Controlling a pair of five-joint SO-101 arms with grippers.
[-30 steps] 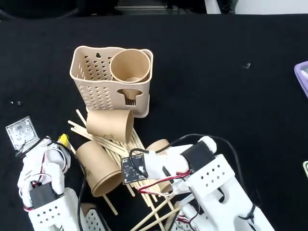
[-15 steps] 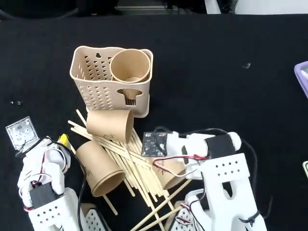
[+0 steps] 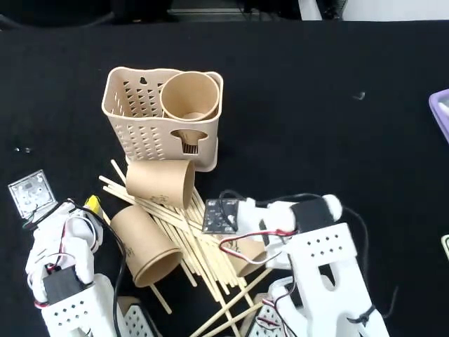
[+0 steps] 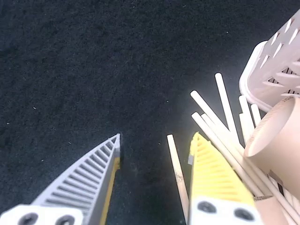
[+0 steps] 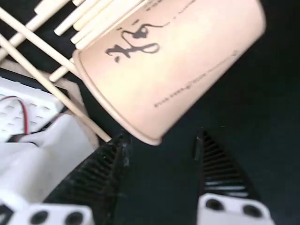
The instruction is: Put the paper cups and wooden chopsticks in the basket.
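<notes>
White arms [image 3: 323, 260], red-black cables [image 3: 245, 242]; left claw [image 4: 157, 138] yellow-grey, right claw [image 5: 161, 136] black.

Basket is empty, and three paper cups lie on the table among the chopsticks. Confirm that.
Not quite. The basket is not empty: the high view shows a paper cup standing in it. The rest holds: three cups lie on the table among the chopsticks.

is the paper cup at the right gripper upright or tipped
Tipped: the brown paper cup lies on its side, just ahead of the open right gripper.
</notes>
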